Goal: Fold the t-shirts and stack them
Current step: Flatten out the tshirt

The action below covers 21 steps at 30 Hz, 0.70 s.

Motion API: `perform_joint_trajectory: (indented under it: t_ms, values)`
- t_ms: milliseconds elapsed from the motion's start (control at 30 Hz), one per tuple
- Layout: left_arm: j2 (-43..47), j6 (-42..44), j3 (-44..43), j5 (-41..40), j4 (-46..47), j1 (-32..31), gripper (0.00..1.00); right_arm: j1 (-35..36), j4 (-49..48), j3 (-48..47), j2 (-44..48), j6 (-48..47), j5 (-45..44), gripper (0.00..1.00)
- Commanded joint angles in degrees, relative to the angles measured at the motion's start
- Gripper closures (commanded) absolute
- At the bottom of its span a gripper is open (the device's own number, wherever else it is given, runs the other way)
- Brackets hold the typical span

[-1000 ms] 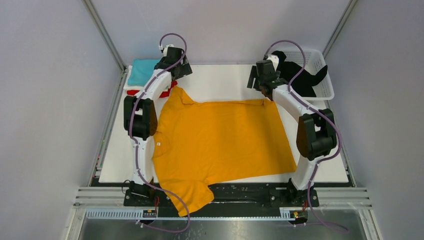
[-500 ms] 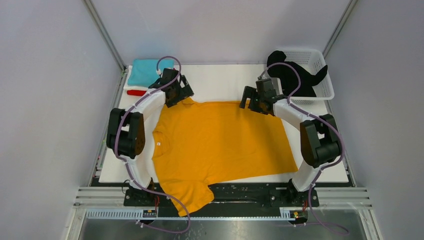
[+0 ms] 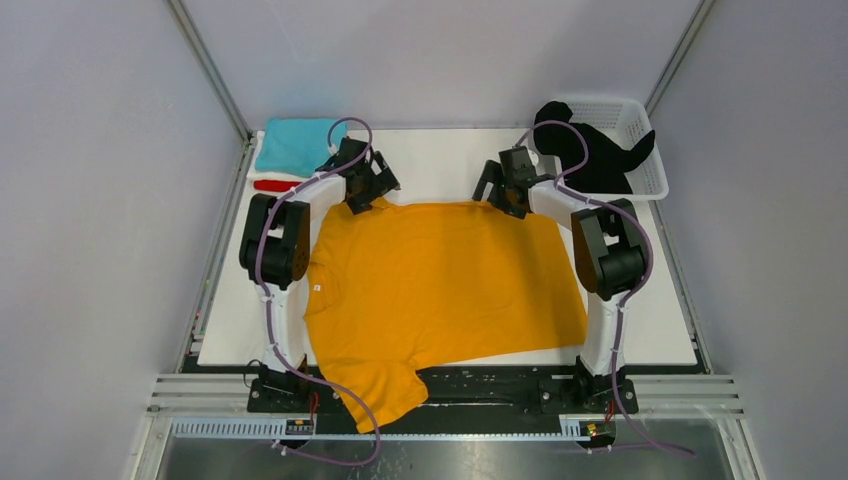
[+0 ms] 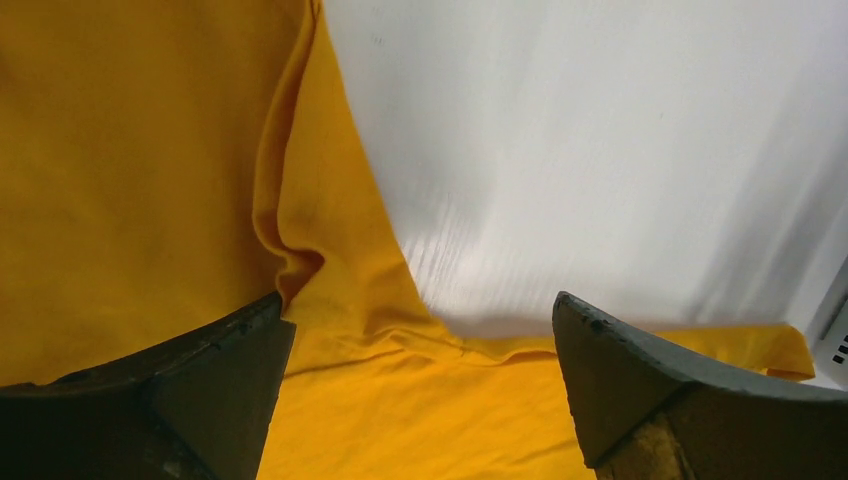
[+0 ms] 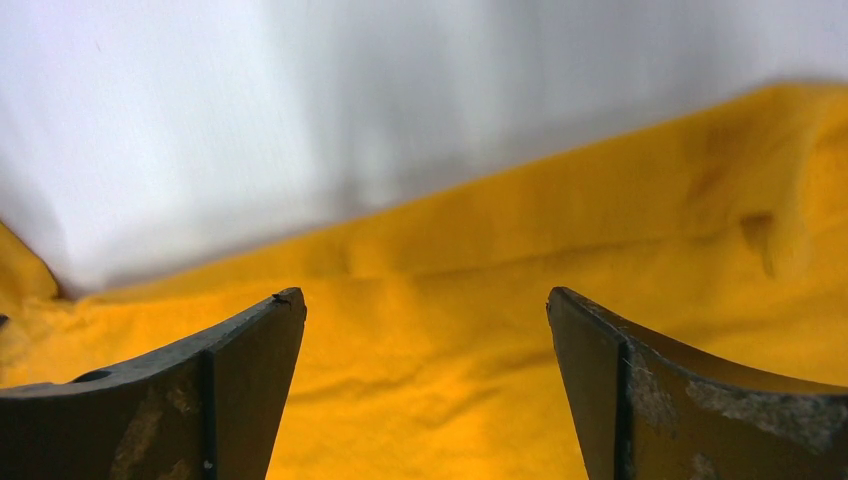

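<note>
**Lying flat under 2 wide pincers: the mustard-orange t-shirt (image 3: 440,280)**

Well to the left of the left pincer (image 3: 368,190), a folded teal t-shirt (image 3: 295,145) lies at the far corner of the white table (image 3: 440,160). A red t-shirt (image 3: 270,185) shows as a thin strip just nearer than the teal one.

The left pincer stands wide, with nothing between its fingers (image 4: 200,390). Directly beneath it is the mustard-orange shirt's far sleeve, rumpled along the seam. Bare table begins just beyond its tips and to their right.

From there the shirt spreads flat, away from both pincers toward the arm bases. Its near sleeve hangs over the table's near edge.

The right pincer (image 3: 508,195) is just as wide and also empty. The shirt's far edge lies under and between its fingers (image 5: 220,400), with bare table just past the tips.

Right of this pincer, and apart from it, sits a white lattice basket (image 3: 648,182). A black t-shirt (image 3: 585,150) is heaped in it and spills over its rim.
</note>
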<state>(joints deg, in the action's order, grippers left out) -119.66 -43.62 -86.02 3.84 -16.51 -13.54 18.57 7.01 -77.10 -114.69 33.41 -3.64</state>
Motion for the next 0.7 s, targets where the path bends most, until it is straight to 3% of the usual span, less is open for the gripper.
perform_joint_trajectory:
  t_ms: [0, 200, 367, 667]
  values:
    - [-2.8, -1.4, -3.5, 2.0, 2.3, 0.1, 0.01, -2.1, 0.1, -5.4, -4.1, 4.2, 0.1, 0.01]
    - [-7.7, -2.2, -9.1, 4.2, 2.4, 0.1, 0.05, -3.6, -0.5, -6.1, -5.8, 7.2, 3.3, 0.0]
    - [-9.2, -4.3, -11.8, 6.2, 8.4, 0.1, 0.05, -3.8, 0.0, -6.7, -5.4, 6.2, 1.6, 0.01]
    - [-19.8, -8.5, -30.6, 6.9, 6.6, 0.4, 0.01, -5.0, 4.7, -13.6, -8.3, 3.5, 0.4, 0.01]
